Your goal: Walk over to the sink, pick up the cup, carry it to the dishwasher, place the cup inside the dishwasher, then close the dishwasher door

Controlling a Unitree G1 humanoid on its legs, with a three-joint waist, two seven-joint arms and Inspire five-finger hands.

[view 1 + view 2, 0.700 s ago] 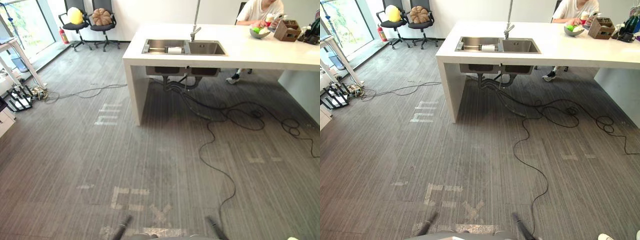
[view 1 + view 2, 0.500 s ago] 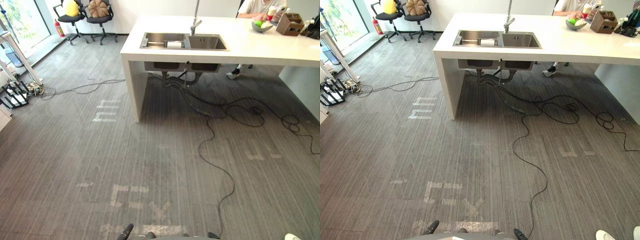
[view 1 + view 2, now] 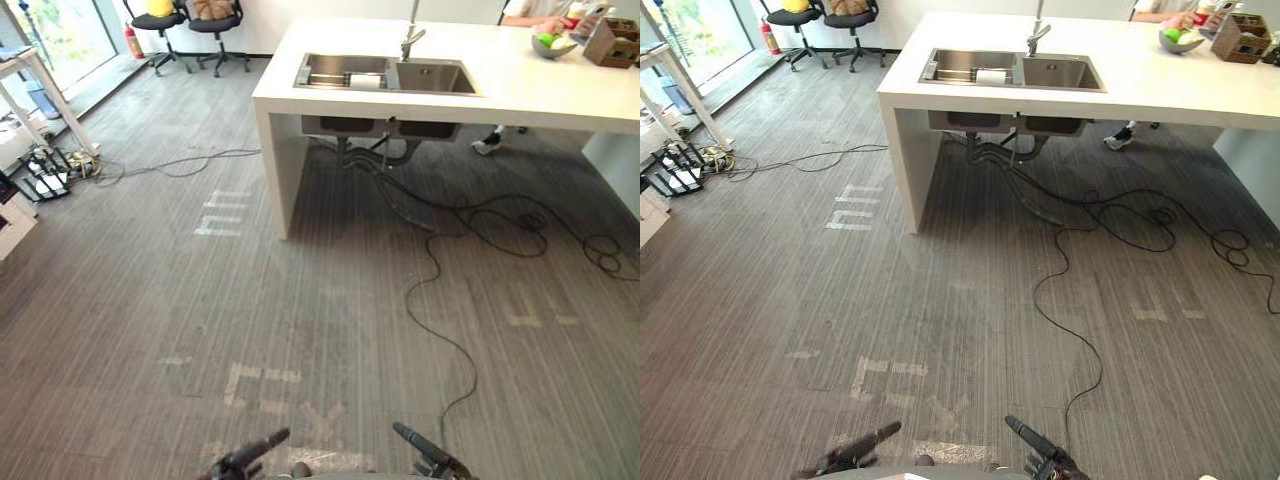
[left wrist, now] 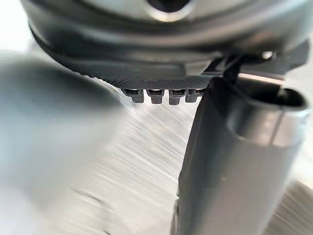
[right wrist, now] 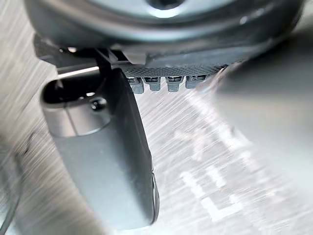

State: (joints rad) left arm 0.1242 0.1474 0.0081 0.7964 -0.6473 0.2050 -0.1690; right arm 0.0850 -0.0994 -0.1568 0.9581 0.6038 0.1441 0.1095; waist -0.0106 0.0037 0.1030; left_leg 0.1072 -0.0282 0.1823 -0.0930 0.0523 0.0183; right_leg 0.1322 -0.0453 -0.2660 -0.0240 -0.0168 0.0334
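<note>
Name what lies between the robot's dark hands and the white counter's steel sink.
In both eye views: grey striped floor with pale tape marks, from the left hand and right hand to the white counter holding the steel sink.

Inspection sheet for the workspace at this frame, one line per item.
Surface: white counter, bare around the sink; grey floor with tape marks.
Job's things: small white object in the sink's left basin, possibly the cup; too small to confirm.
Clutter: bowl of green fruit and wooden box at the counter's far right.
Hands: left hand and right hand low, open, holding nothing.
Cables: black cables coiled on the floor under the counter.
Surroundings: two office chairs, fire extinguisher, a person seated behind the counter.
</note>
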